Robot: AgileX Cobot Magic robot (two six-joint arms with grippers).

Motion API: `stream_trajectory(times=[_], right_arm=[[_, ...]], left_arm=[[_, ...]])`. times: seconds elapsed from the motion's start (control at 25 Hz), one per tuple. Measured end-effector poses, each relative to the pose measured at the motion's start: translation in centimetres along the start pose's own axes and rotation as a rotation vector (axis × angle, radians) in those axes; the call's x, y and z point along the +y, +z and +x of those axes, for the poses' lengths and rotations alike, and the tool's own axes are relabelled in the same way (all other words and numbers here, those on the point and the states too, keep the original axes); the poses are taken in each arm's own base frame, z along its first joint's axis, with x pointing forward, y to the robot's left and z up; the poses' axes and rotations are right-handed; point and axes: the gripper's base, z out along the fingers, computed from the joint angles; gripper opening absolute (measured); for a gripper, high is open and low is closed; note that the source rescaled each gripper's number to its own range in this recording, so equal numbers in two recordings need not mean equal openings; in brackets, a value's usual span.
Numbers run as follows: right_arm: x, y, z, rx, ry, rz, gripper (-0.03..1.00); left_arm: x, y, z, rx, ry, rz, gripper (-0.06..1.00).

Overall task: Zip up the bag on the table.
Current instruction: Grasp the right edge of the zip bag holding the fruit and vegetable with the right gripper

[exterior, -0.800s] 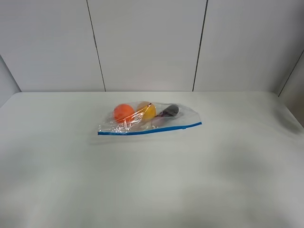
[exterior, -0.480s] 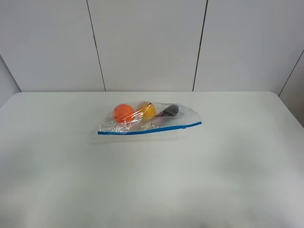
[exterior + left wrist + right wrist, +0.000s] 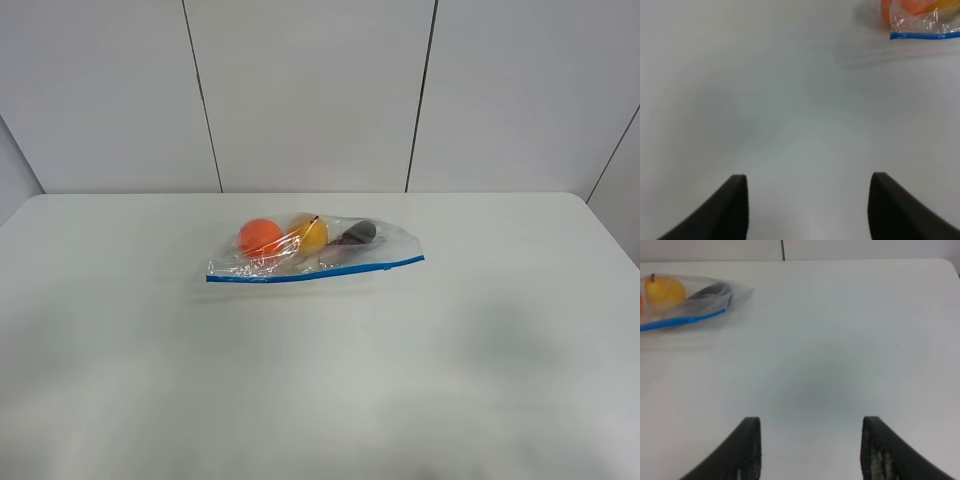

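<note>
The bag [image 3: 310,252] is clear crinkly plastic and lies on the white table [image 3: 320,380], with a blue zipper strip [image 3: 315,273] along its near edge. Orange, yellow and dark items show through it. Neither gripper shows in the exterior high view. My left gripper [image 3: 807,205] is open and empty above bare table, with one end of the bag [image 3: 920,20] far off. My right gripper [image 3: 810,447] is open and empty above bare table, with the bag's other end [image 3: 685,302] far off.
Grey wall panels [image 3: 310,95] stand behind the table's far edge. The table's rounded corners show at the back left and back right.
A faint shadow at the table's right edge has gone. The bag has not moved.
</note>
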Motion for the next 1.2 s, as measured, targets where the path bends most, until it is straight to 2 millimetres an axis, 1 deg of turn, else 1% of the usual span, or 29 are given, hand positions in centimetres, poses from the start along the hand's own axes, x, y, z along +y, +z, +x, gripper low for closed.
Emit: stream_trajectory(times=[1.2], right_arm=[[0.06, -0.13, -0.16, -0.01, 0.003, -0.006, 0.64]], left_arm=[[0.0, 0.0, 0.0, 0.0, 0.0, 0.0, 0.9]])
